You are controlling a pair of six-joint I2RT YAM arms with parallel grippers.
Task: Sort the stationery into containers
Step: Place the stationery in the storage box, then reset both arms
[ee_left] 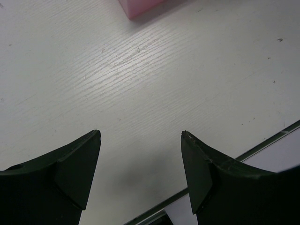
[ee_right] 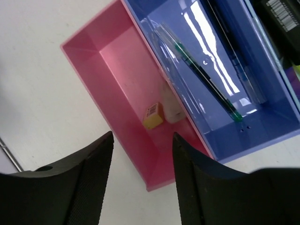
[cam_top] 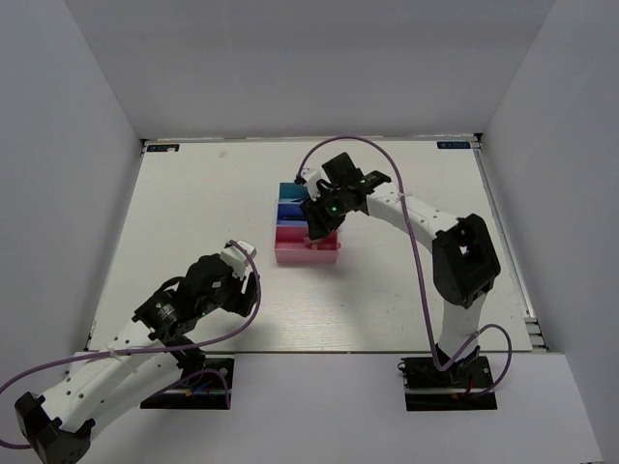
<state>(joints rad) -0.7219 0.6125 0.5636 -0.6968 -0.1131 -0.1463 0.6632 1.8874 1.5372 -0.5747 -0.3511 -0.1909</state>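
Observation:
Three joined bins stand mid-table: teal [cam_top: 287, 190], blue [cam_top: 288, 210] and pink [cam_top: 302, 254]. My right gripper [cam_top: 320, 225] hovers over them, open and empty. In the right wrist view its jaws [ee_right: 143, 137] stand apart above the near end of the pink bin [ee_right: 110, 56]. That bin holds a yellow-sleeved eraser [ee_right: 153, 115] and a whitish eraser [ee_right: 171, 108]. The blue bin [ee_right: 262, 126] holds a thin dark pen with green ends [ee_right: 206, 79] and a clear one. My left gripper [cam_top: 253, 282] is open and empty over bare table [ee_left: 140, 140]. No highlighters show.
A corner of the pink bin [ee_left: 140, 5] shows at the top of the left wrist view. The table's near edge strip [ee_left: 262, 145] runs close under the left gripper. White walls enclose the table on three sides.

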